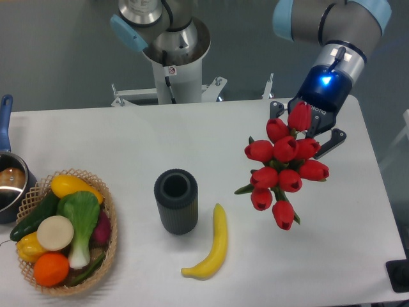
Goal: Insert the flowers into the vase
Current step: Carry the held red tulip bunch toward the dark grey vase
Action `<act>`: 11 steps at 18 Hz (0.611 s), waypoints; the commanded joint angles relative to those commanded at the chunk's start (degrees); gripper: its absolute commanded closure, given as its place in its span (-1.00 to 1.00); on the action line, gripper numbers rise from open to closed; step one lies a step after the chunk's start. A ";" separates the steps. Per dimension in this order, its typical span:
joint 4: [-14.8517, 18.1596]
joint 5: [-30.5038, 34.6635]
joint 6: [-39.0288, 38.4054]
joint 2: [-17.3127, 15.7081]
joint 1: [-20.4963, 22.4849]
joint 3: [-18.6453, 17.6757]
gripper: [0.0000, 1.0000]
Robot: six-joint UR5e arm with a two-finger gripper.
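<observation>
Flowers [283,165] hang in the air as a bunch of red tulip buds, seemingly gripped at the stem end by the gripper [307,125], whose jaws sit behind the topmost buds; the buds hide the contact, so how far the jaws are closed cannot be told, though the bunch being off the tabletop [192,141] suggests a hold. The bunch spreads down and toward the camera from the jaws, heads leading, so it will probably need turning before the stems can go in first. Well to the left of the jaws and lower in the frame stands the vase [176,200], upright, its round mouth open and unobstructed. A banana [213,246] lies between, just beside the vase. Far left sit a basket of vegetables [110,252] and a pot [7,185]. White lettering on the wrist is too small to read.
</observation>
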State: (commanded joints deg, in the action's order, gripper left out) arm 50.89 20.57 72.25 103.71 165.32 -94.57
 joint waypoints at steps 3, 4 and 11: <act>-0.09 0.00 0.09 0.09 -0.52 -0.35 0.27; 0.00 0.00 -0.09 0.09 -0.53 0.17 0.27; -0.17 -4.47 0.18 0.70 -1.67 0.26 0.27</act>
State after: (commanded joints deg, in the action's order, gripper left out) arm 50.71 16.10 72.42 104.41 163.65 -94.31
